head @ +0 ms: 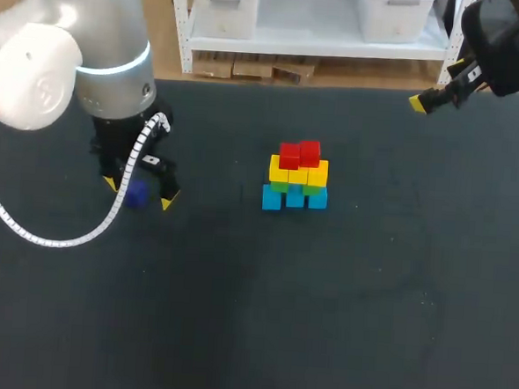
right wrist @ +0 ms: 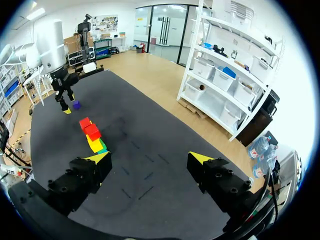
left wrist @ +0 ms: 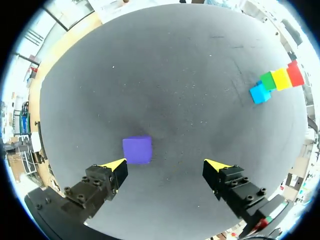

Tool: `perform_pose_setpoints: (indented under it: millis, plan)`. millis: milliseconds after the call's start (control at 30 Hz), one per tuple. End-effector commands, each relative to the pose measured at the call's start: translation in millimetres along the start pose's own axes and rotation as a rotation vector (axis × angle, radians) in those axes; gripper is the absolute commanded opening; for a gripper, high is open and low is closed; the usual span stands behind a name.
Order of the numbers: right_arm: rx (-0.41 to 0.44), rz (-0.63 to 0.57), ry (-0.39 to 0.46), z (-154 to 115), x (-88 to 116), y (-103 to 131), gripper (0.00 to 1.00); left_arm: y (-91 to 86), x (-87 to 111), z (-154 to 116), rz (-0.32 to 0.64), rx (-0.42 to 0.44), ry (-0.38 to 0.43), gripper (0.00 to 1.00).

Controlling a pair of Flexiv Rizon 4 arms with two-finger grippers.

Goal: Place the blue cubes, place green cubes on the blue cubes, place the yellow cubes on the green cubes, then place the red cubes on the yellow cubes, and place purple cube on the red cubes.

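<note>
left pincer (left wrist: 165, 167) wide open, purple cube (left wrist: 137, 149) just inside one fingertip.

Dark grey table (head: 233, 334), matte top, faint pale specks and scuffs

The left hand (left wrist: 166, 169) hangs over the dark table (left wrist: 175, 75) with its two fingers spread wide and nothing gripped between them. A purple cube (left wrist: 137, 150) lies on the table just ahead of one yellow fingertip (left wrist: 116, 166). Far ahead of the other finger, well apart from the purple cube, stands a stack: blue cubes (left wrist: 259, 93) at the base, then green cubes (left wrist: 268, 80), yellow cubes (left wrist: 281, 78) and red cubes (left wrist: 295, 74).
</note>
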State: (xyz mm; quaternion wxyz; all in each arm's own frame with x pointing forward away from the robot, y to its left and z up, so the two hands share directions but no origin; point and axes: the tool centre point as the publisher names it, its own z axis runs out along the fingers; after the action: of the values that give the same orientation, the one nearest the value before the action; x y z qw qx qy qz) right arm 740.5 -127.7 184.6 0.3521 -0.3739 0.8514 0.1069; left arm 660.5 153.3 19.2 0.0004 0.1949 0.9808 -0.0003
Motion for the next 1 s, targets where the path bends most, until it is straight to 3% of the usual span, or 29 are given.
perform_pose_setpoints:
  millis: [33,633,1000]
  plan:
    - [0.002,0.000,0.000,0,0,1,1.00,3.9,5.0,0,-0.012,0.003,-0.002,1.00]
    - [0.002,0.000,0.000,0,0,1,1.00,3.0,1.5,9,-0.045,-0.007,0.056,1.00]
    - [0.002,0.000,0.000,0,0,1,1.00,8.8,-0.7,13,-0.055,-0.003,0.040,1.00]
